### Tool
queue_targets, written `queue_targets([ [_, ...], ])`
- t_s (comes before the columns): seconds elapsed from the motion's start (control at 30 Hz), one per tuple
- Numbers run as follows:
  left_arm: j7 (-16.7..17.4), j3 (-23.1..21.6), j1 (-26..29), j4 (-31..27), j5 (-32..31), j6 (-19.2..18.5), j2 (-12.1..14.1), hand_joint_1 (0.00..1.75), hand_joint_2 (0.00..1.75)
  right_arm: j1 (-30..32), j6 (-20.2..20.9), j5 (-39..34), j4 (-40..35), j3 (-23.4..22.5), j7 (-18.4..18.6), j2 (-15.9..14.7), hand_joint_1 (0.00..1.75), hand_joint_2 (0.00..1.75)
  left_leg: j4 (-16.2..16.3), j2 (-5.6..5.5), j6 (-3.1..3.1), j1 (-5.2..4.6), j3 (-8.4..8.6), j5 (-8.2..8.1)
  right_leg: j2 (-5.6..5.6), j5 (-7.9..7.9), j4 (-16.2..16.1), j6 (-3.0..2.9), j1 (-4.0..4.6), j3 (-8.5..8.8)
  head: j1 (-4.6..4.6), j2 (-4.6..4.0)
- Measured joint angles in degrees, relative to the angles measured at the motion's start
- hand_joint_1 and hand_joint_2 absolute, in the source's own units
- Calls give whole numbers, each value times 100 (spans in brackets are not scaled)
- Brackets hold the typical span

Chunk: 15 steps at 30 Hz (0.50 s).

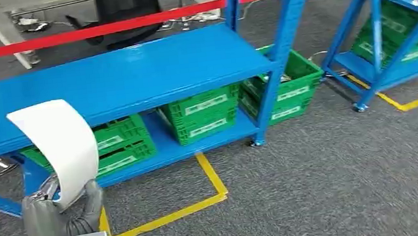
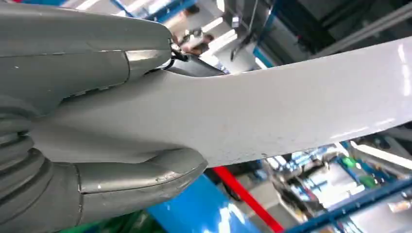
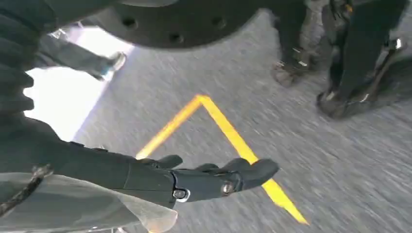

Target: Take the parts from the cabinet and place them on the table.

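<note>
A white curved plastic part [image 1: 61, 145] stands up from my left hand [image 1: 57, 215] at the lower left of the head view. The hand grips its lower end. In the left wrist view the grey thumb and fingers [image 2: 126, 182] clamp around the same white part [image 2: 272, 111], which runs across the picture. My right hand [image 3: 194, 182] hangs over the grey carpet with its dark fingers stretched out and nothing in them. The blue shelf rack [image 1: 113, 81] stands ahead with a bare top shelf.
Green crates [image 1: 203, 112] sit on the rack's lower shelf and beside its post. A second blue rack [image 1: 399, 31] with green crates stands at the right. Yellow floor tape [image 1: 199, 205] marks the carpet. A red barrier strip [image 1: 95, 30] runs behind the rack.
</note>
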Motion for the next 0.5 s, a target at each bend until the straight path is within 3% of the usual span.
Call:
queue_targets([
  [0.03, -18, 24, 1, 0, 28, 0, -2, 175, 175, 0, 0, 0, 0, 4, -2, 0, 0, 175, 11, 84, -8, -7, -91, 71, -6, -3, 349, 26, -4, -23, 7, 0],
  [0.07, -53, 55, 1, 0, 83, -2, -2, 175, 175, 5, 0, 0, 0, 7, -2, 0, 0, 175, 27, 174, -15, -15, -200, 138, -12, 194, 493, 45, -6, 44, 2, 0],
  [0.1, -92, 85, -4, 0, 148, -11, -7, 175, 175, 10, 0, -2, 0, 7, 0, 0, 0, 175, 47, 250, -26, -19, -303, 197, -26, 453, 428, 50, -8, 202, 7, 0],
  [0.13, -120, 113, -6, 0, 192, -22, -11, 175, 175, 11, 0, -2, 0, 7, 0, 0, 0, 175, 79, 330, -42, -19, -405, 244, -62, 675, 180, 46, -9, 473, 4, 0],
  [0.17, -135, 144, -11, 0, 205, -28, -15, 175, 175, 5, 0, -2, 0, 9, 0, 0, 0, 175, 116, 386, -68, -20, -494, 290, -184, 693, -278, 43, -8, 875, 2, 0],
  [0.2, -144, 166, -16, -4, 216, -28, -22, 175, 175, -13, 0, -2, 0, 7, 0, 2, 0, 175, 168, 440, -99, -52, -530, 320, -437, 481, -886, 35, 0, 1394, 6, 0],
  [0.23, -146, 186, -11, -15, 223, -31, -26, 175, 175, -41, 0, -4, 2, 9, 13, -4, 0, 175, 224, 501, -122, -55, -575, 334, -511, 304, -1492, 25, 21, 1810, 13, 0],
  [0.27, -155, 199, -21, -17, 227, -31, -22, 175, 175, -61, -2, -4, 4, 7, 13, -2, 0, 175, 246, 576, -163, -55, -602, 404, -464, 207, -1630, -36, 36, 1797, -26, 0],
  [0.33, -162, 201, -31, -17, 245, -35, -28, 175, 175, -35, -2, -6, 2, 7, -26, -4, 0, 175, 253, 708, -224, -25, -649, 491, -332, 252, -1604, -124, 66, 1662, -22, 0],
  [0.37, -164, 212, -29, -17, 257, -35, -28, 175, 175, 6, -2, -7, 4, 7, -26, -4, 0, 175, 273, 672, -270, -12, -679, 476, -296, 327, -1626, -204, 49, 1610, -11, 0],
  [0.4, -184, 234, -16, -17, 293, -55, -31, 175, 175, 22, 0, -7, 4, 7, -26, 0, 0, 175, 388, 357, -327, 22, -709, 200, -259, 389, -1619, -259, 51, 1532, -27, 0],
  [0.43, -208, 256, 4, -17, 352, -57, -31, 175, 175, 19, 2, -7, 4, 7, 26, 0, 0, 175, 655, 149, -344, 30, -771, -159, -212, 435, -1620, -318, 54, 1454, -17, 0],
  [0.5, -267, 372, 35, -15, 483, -77, -31, 175, 175, 14, 13, -7, 9, 7, 100, 0, 0, 175, 1500, -12, -352, 30, -918, -760, -81, 574, -1615, -365, 79, 1274, -22, 0],
])
